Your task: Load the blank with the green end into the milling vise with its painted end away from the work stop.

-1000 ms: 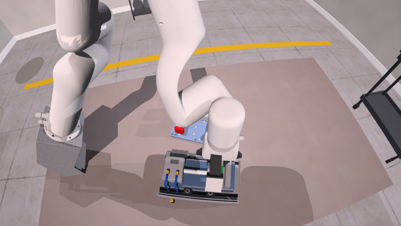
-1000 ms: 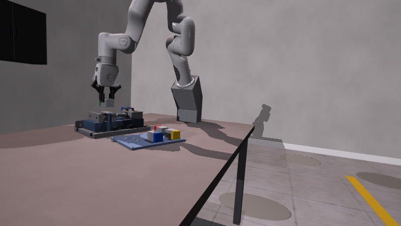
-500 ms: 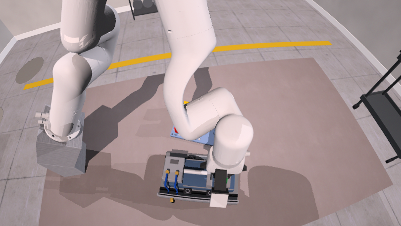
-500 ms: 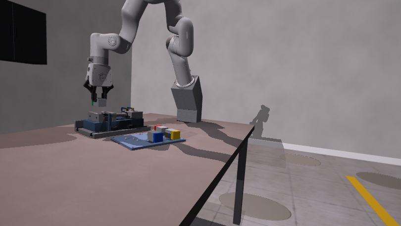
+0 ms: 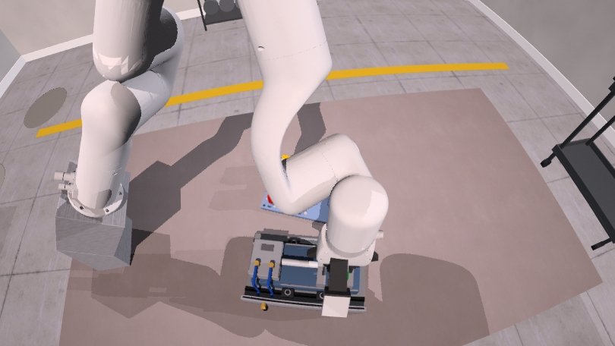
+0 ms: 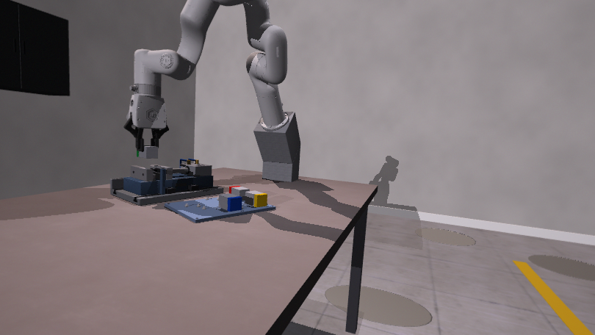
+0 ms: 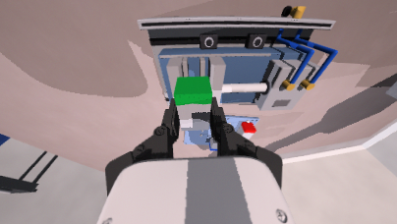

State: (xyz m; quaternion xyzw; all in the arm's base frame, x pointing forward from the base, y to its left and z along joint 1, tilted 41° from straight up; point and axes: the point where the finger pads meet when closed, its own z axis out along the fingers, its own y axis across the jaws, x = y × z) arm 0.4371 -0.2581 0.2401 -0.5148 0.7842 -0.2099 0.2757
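My gripper (image 7: 194, 106) is shut on the grey blank with the green end (image 7: 193, 93) and holds it in the air above the milling vise (image 6: 164, 178). In the exterior view the blank (image 6: 146, 152) hangs level, a little above the jaw tops, over the vise's left part. In the wrist view the green end faces away from the infeed plate. The vise's block with blue hoses (image 7: 280, 88) lies to the right in the wrist view, with a light rod (image 7: 243, 88) running from it. In the top view the arm hides most of the gripper (image 5: 336, 275) and part of the vise (image 5: 301, 270).
The blue infeed plate (image 6: 218, 206) lies beside the vise with three blanks on it: blue-ended (image 6: 230, 202), yellow-ended (image 6: 256, 197) and red-ended (image 6: 238, 190). The robot base (image 6: 278, 151) stands behind. The table edge (image 6: 328, 253) runs to the right.
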